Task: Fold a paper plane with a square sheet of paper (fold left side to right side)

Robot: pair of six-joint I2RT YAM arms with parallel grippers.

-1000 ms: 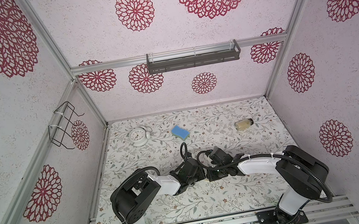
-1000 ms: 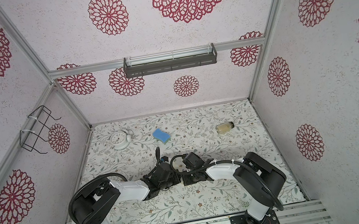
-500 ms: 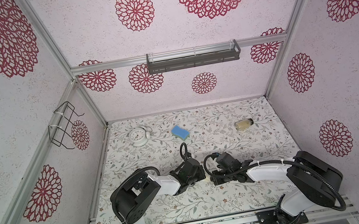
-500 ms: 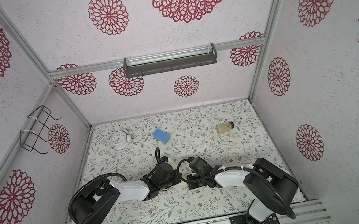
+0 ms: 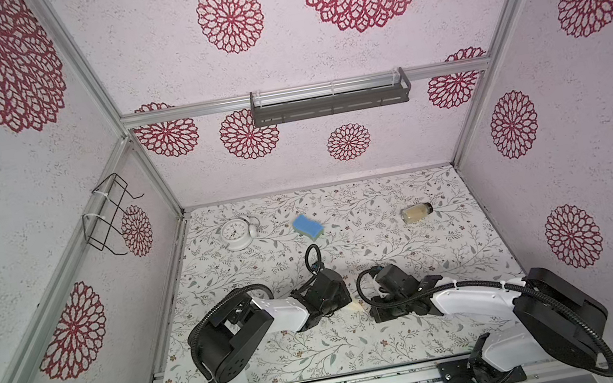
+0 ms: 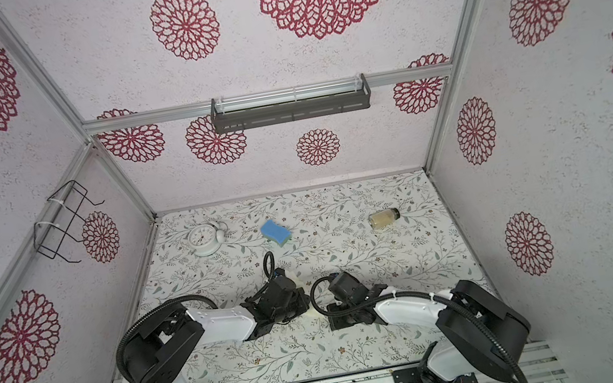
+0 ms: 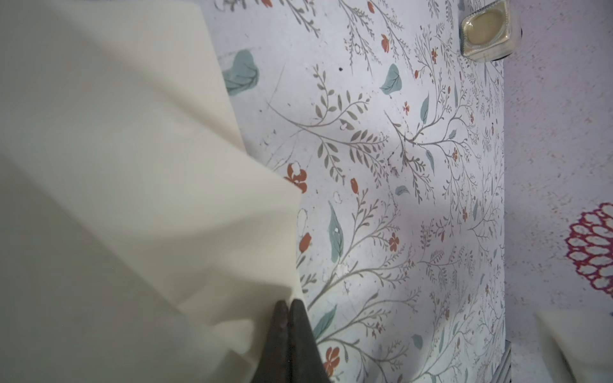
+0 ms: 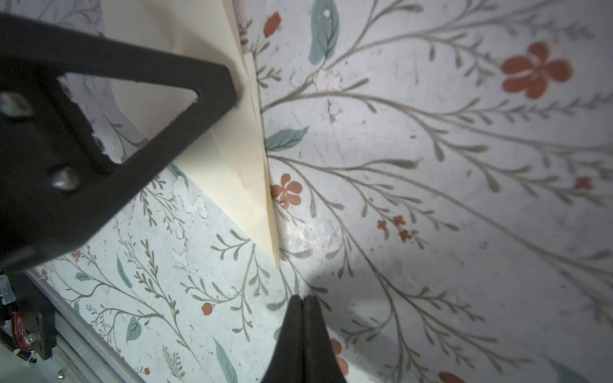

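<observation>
Your left claw (image 7: 289,303) has its jaws pressed together, and its tip sits right at the edge of the paper plane (image 8: 242,172). Neither wrist view lets you tell whether a layer is nipped between them. In the right wrist view the plane lies as a layered cream wedge on the worktop (image 8: 431,199), its sharp point aimed at the lower middle of the frame. A loose flap curls up behind the left claw's black finger (image 8: 212,86). Your right claw (image 8: 302,298) is together too and holds nothing, near that point but apart from it. In both top views only a cream sliver shows between the two wrists, low in the middle. The blue sponge (image 5: 308,227), a white clock (image 5: 236,233) and a jar (image 5: 417,212) lie well apart, higher in the frame.
</observation>
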